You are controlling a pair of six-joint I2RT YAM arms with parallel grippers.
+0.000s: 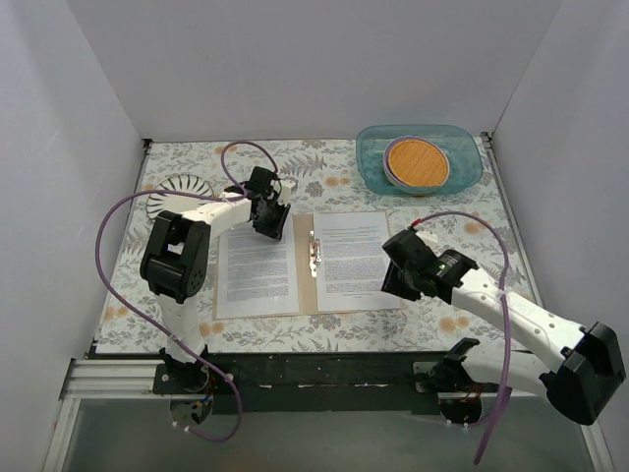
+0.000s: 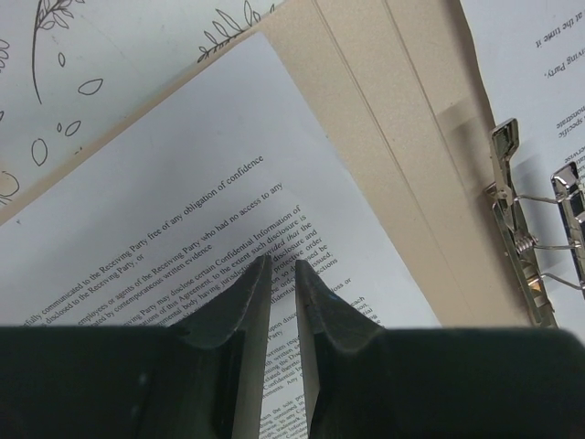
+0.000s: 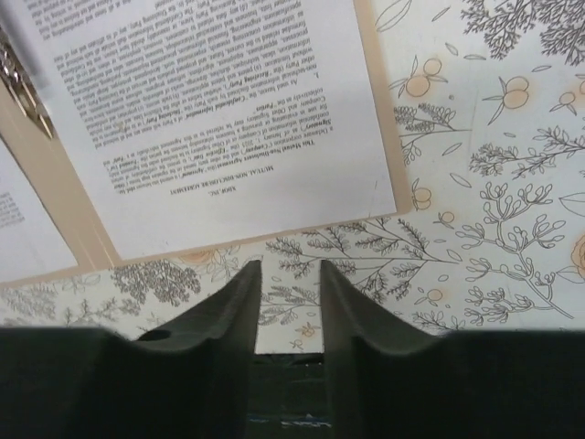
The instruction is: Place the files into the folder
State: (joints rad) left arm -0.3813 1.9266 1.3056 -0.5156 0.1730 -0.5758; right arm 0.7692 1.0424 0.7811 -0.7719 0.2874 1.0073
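The tan folder (image 1: 306,287) lies open on the table, its metal clip (image 1: 315,251) at the spine. One white printed sheet (image 1: 257,270) lies on the left cover and another (image 1: 349,261) on the right cover. My left gripper (image 1: 270,224) hovers over the far edge of the left sheet (image 2: 183,183), beside the spine (image 2: 402,137) and clip (image 2: 521,229). Its jaws (image 2: 281,262) stand narrowly apart and hold nothing. My right gripper (image 1: 390,279) is at the right sheet's near right edge. Its jaws (image 3: 290,265) are open and empty over the tablecloth, just off the sheet (image 3: 210,110).
A teal tray (image 1: 373,162) holding an orange disc (image 1: 417,162) on plates stands at the back right. A striped plate (image 1: 182,192) lies at the back left, behind the left arm. A floral cloth (image 1: 442,216) covers the table, with white walls on three sides.
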